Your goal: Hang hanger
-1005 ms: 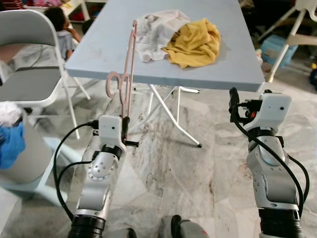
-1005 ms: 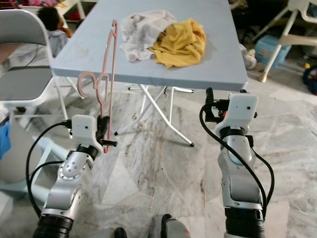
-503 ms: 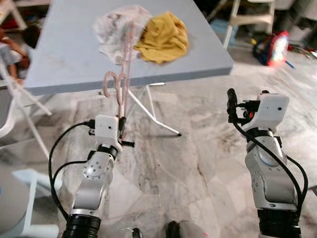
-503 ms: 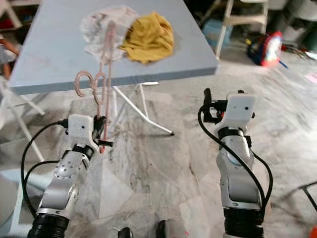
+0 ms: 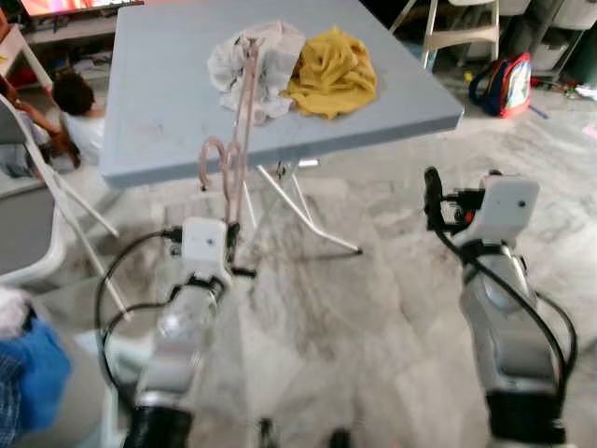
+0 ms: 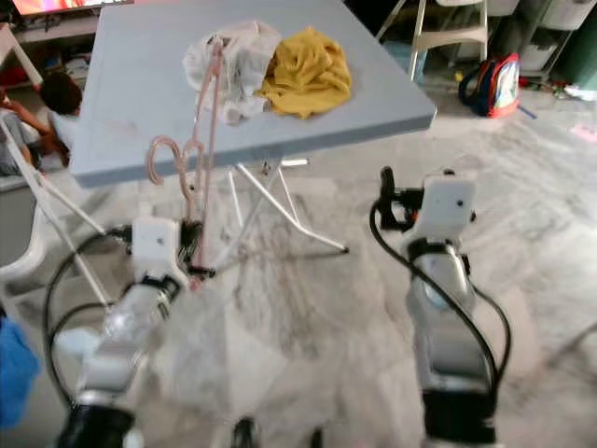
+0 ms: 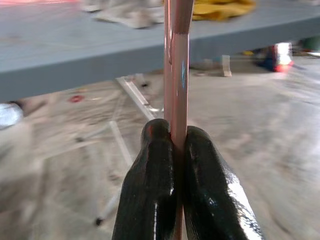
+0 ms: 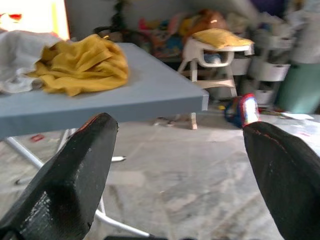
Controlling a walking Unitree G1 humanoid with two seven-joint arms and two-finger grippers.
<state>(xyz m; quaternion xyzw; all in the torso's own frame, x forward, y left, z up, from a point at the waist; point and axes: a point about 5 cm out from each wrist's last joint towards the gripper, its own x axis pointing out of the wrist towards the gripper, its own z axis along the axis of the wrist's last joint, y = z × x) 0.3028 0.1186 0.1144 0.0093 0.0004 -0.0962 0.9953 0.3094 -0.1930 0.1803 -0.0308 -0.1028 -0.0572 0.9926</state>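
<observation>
Between our left gripper [image 7: 179,150] fingers, clamped tight, stands the pink hanger [image 5: 241,140]. Our right gripper [image 8: 175,170] is spread wide, empty. Walking sway could twist the thin rod loose.

The left tool [image 7: 179,150] has smooth, glossy black fingers [image 7: 150,200], pressed on a pink hanger [image 5: 238,140] of smooth, faintly shiny plastic; beyond that tool the counter [image 5: 149,103] looks matt grey-blue, on thin white metal legs [image 5: 308,210]; on it lie soft crumpled cloths, one yellow cloth [image 5: 333,73], one white cloth [image 5: 252,63]; the right tool [image 8: 180,165] has duller, rougher black fingers [image 8: 70,180]; beneath both tools the floor [image 5: 373,317] is polished veined marble.
</observation>
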